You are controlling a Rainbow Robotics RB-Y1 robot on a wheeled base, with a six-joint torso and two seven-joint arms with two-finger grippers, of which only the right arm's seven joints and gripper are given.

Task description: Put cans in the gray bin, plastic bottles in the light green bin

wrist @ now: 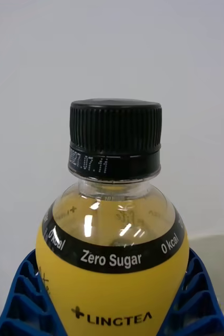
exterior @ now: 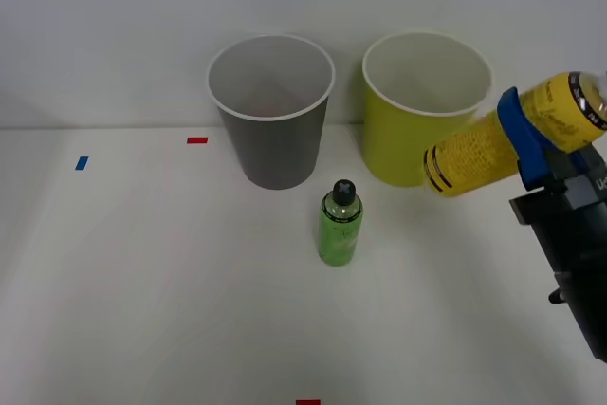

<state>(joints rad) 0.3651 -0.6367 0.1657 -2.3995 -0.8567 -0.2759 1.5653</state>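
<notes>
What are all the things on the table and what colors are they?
gray bin: one, dark gray with a pale rim, standing at the back of the table, left of the other bin.
light green bin: one, yellow-green with a white rim, at the back, right of the gray one.
green bottle: one, bright green with a black cap, upright in front of the two bins.
yellow bottle: one, yellow with a black cap, held tilted in the air beside the light green bin.
tape marks: red and blue, on the white table.
right hand: one, blue fingers, shut on the yellow bottle.

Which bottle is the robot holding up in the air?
The yellow bottle, tipped sideways in the blue tool beside the light green bin. The green bottle stands on the table, untouched.
</notes>
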